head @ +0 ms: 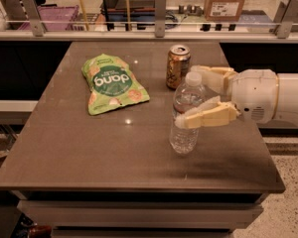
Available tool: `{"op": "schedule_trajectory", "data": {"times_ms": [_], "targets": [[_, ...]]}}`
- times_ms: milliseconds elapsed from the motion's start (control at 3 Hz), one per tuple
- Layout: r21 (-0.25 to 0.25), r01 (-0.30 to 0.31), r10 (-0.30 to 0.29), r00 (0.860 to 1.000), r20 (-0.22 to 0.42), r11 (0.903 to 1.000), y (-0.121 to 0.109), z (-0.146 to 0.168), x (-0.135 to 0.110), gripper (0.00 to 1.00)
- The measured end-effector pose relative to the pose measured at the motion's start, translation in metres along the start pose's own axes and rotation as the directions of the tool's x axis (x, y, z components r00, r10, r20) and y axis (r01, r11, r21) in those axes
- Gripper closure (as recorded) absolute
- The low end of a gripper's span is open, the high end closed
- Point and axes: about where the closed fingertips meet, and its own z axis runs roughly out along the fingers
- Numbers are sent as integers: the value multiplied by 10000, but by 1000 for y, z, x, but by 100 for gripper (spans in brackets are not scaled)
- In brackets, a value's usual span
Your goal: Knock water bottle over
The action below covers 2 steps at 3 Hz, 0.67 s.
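Note:
The water bottle (pixel 184 136), clear ribbed plastic with a white cap, stands upright on the brown table (pixel 89 148), right of centre. My gripper (pixel 186 96) reaches in from the right and is open, with the bottle between its two cream fingers. The near finger (pixel 206 116) lies across the bottle's front at mid height and seems to touch it. The far finger (pixel 212 75) passes behind the bottle's cap. The white wrist housing (pixel 256 97) is to the right.
A gold-brown drink can (pixel 178 66) stands just behind the bottle, close to the far finger. A green snack bag (pixel 112 83) lies flat at the left centre. A railing with glass (pixel 159 26) runs behind the table's far edge.

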Motion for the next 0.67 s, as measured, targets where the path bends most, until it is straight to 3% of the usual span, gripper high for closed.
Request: {"op": "schedule_trajectory", "data": {"times_ms": [667], "targets": [[-62,88,-89,10000,-15,9999,3,3,-5,64]]}}
